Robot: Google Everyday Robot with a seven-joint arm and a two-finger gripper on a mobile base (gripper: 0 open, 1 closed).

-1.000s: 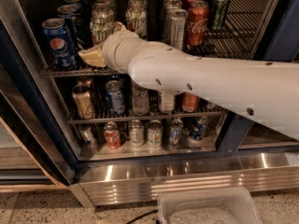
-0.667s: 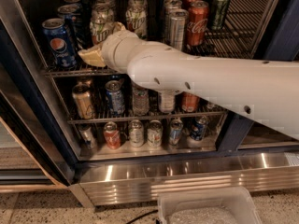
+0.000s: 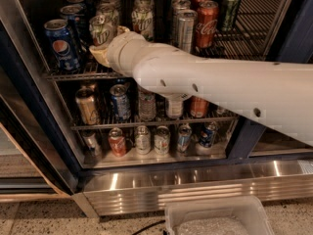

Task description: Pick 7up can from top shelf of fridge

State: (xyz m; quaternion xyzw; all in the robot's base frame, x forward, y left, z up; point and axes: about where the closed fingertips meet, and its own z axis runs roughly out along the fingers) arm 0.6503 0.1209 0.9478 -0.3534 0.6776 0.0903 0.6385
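So the 7up can [image 3: 101, 31] it wanted sat near the front of the top shelf [image 3: 73, 75], left of middle, with a blue Pepsi can [image 3: 61, 45] just beside it on the left and a second 7up can [image 3: 142, 21] close on the right. My guess is it's full, so a bit of weight. The walls would be rigid enough but easy to dent if squeezed hard, and probably slick from the cold. I'd grab it around the mid-body, across the round sides, not up at the rim. The gripper [image 3: 100, 54] was right at the can's lower half, its tan tip poking out by the front rail. Honestly I couldn't tell if it was clamped on the can or just parked against it. The big white arm [image 3: 220, 87] cut across the fridge [image 3: 195, 182] from the right, hiding part of the middle rack.
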